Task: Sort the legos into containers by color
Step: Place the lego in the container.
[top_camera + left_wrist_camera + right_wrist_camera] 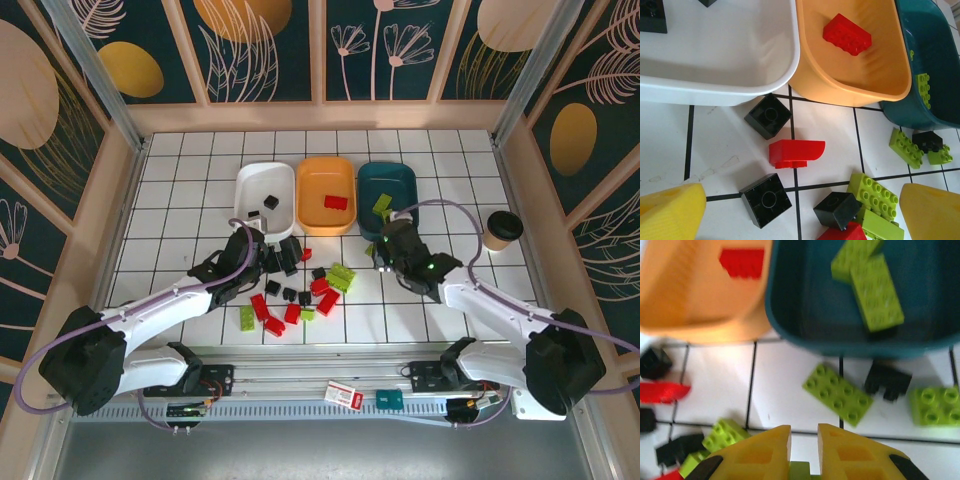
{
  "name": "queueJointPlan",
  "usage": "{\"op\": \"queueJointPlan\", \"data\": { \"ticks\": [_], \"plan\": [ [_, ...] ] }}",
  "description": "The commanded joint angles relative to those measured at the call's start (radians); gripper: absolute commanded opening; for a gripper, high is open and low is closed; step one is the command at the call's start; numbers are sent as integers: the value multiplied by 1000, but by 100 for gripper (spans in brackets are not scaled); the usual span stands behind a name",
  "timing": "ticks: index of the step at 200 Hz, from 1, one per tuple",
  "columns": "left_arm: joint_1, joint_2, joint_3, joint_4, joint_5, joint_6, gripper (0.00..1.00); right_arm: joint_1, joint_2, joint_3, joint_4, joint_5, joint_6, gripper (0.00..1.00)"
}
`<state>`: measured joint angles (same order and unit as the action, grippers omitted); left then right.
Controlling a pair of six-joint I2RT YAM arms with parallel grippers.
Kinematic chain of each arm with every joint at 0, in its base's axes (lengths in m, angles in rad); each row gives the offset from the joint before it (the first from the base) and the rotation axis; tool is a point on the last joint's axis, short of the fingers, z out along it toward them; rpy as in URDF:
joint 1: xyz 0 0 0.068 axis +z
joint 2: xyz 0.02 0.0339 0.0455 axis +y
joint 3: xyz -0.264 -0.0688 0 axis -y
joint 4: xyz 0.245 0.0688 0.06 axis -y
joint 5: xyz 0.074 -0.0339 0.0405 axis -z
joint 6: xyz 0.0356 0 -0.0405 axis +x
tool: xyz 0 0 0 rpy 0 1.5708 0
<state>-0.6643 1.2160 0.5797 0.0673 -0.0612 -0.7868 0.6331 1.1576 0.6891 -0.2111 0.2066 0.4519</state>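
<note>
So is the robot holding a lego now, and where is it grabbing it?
The right gripper pinches a lime-green lego; too little of it shows to tell which part. The left gripper is open and holds nothing.

A lime-green plastic brick [800, 471] is pinched in the right gripper [804, 437] — two longer green bricks [875, 290] are seen inside the dark teal plastic tray [790, 325].
</note>
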Motion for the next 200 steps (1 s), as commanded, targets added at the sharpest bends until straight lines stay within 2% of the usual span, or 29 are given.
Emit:
{"op": "queueJointPlan", "data": {
  "ticks": [1,16,21,38,91,98,105,117,131,167,200],
  "plan": [
    [-5,-26,14,-11,-25,-4,99,-61,52,108,63,-9,-56,5],
    [-6,-42,8,-15,-31,-8,99,-79,136,168,112,-20,-78,5],
    [-5,-47,7,-19,-32,-9,99,-117,169,190,126,-24,-84,5],
    [-5,-61,2,-30,-32,-11,99,-157,282,259,157,-26,-101,5],
    [-5,-123,-19,-61,-62,-8,99,-224,559,439,172,-26,-110,7],
    [-5,-129,-21,-60,-65,-5,99,-225,578,452,172,-30,-108,14],
    [-5,-134,-24,-60,-66,-3,99,-225,595,464,170,-27,-108,27],
    [-6,-138,-25,-60,-68,-1,99,-226,605,481,166,-20,-112,49],
    [-6,-138,-26,-63,-72,-2,99,-226,597,493,163,-10,-116,58],
    [-5,-128,-21,-63,-75,-2,99,-219,486,467,165,-15,-112,62],
    [-5,-131,-17,-61,-83,-1,99,-171,310,339,195,-59,-91,62]
  ]
}}
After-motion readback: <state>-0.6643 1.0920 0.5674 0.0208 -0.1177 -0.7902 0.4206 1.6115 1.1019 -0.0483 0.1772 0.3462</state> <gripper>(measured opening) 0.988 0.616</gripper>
